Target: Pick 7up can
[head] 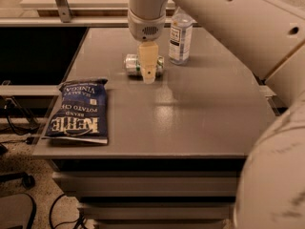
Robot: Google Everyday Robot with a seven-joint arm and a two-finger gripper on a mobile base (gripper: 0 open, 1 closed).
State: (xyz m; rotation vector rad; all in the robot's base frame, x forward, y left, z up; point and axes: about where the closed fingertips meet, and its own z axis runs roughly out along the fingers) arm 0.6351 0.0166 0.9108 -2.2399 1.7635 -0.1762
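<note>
Find the 7up can (131, 64) lying on its side on the far half of the bench (205, 113), toward 12 o'clock from the centre, its long axis running 9 to 3; find its middle hidden behind the tool (148, 76), which hangs straight down in front of it with its tip well above the bench top; cannot tell whether released or clenched, nor whether touching the can.

Looks like the last alignment before the grasp; to do it well, straddle the round body across its short width, not end to end; centre on the middle so that neither end tips on the lift; come down square, since a glancing touch probably sets the can rolling toward 12 or 6; squeeze gently, thin wall likely to dent; then lift straight up before any sideways travel.

Mind the water bottle (180, 37), upright just beside the can at its 2 o'clock and seemingly apart from it; tall, narrow-based, easy to topple with the wrist or arm; avoid any swing toward 3.

Note the chip bag (78, 109) lying flat well apart at 7 o'clock, hard by the 9 o'clock edge; no hindrance there.

Take the bare stretch from 4 to 6 o'clock as the open room for withdrawing; keep the can from rolling toward the 12 o'clock edge behind it.
</note>
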